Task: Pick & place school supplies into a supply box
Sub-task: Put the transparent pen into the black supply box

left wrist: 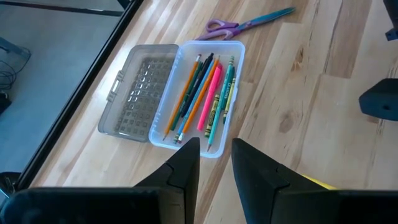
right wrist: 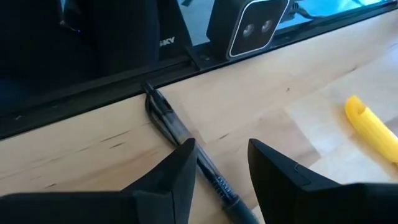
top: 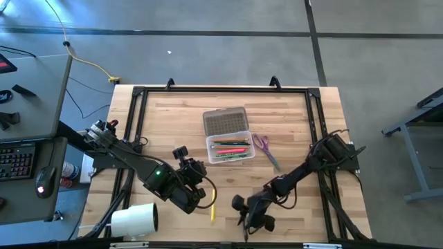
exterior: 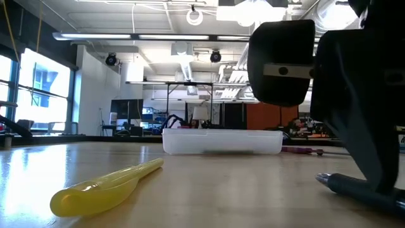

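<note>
The clear supply box [top: 230,149] stands open mid-table, its ribbed lid [top: 225,122] laid back toward the far edge. Several pencils and pens [left wrist: 205,93] lie inside it. The purple-handled scissors [top: 261,145] lie flat to its right. A yellow pen [top: 212,209] and a dark pen [right wrist: 186,146] lie flat near the front edge. My right gripper [right wrist: 221,165] is low over the dark pen and open, with the pen running between its fingers. My left gripper [left wrist: 214,162] hangs open above the table, short of the box, with nothing between its fingers. My right gripper comes at the dark pen slanting down. The pen [right wrist: 208,171] lies flat on the table and passes close by one finger [right wrist: 183,165]. I cannot tell whether that finger touches it.
A big white roll [top: 135,220] lies at the front left corner. A black frame rail [right wrist: 93,81] and a small camera [right wrist: 249,25] run along the near edge, just beyond the dark pen. Bare wood lies between the box and the yellow pen [exterior: 101,187].
</note>
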